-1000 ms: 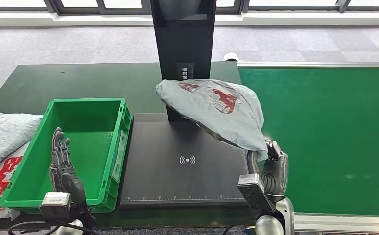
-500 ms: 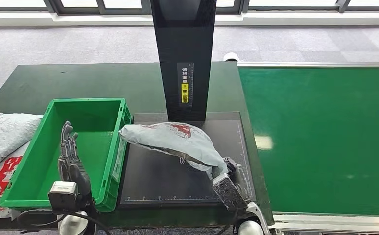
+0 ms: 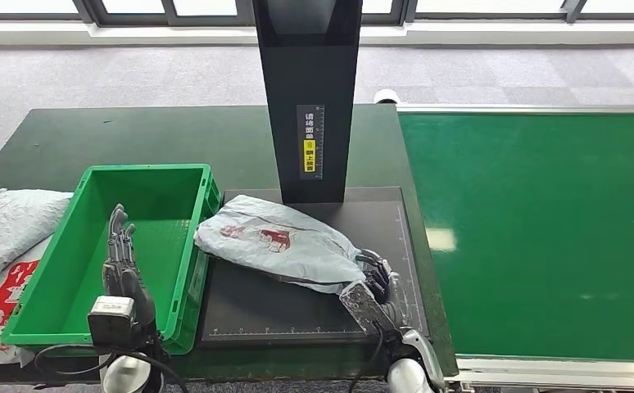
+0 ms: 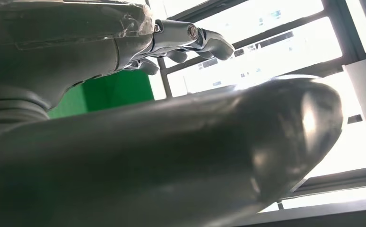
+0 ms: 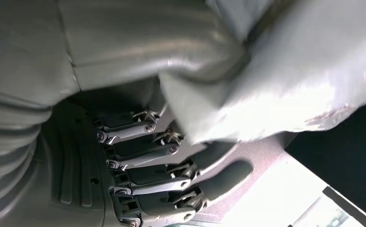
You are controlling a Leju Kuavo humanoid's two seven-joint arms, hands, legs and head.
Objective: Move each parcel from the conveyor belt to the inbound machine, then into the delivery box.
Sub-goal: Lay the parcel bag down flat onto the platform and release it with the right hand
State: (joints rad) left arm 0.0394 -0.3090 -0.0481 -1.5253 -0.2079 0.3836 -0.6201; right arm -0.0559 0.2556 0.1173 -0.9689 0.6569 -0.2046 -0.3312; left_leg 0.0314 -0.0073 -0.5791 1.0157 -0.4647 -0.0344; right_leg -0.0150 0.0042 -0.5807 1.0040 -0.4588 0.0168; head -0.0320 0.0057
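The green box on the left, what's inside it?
The green box holds no parcel; its bare floor shows. The left hand hovers over it, fingers apart, hiding part of the floor.

A grey plastic parcel [image 3: 285, 244] with a red printed logo lies slumped on the black flat plate of the inbound machine [image 3: 322, 315], below its dark upright post. The parcel's left end touches the rim of the empty green delivery box [image 3: 189, 254]. The green conveyor belt [image 3: 543, 229] stretches along the right.
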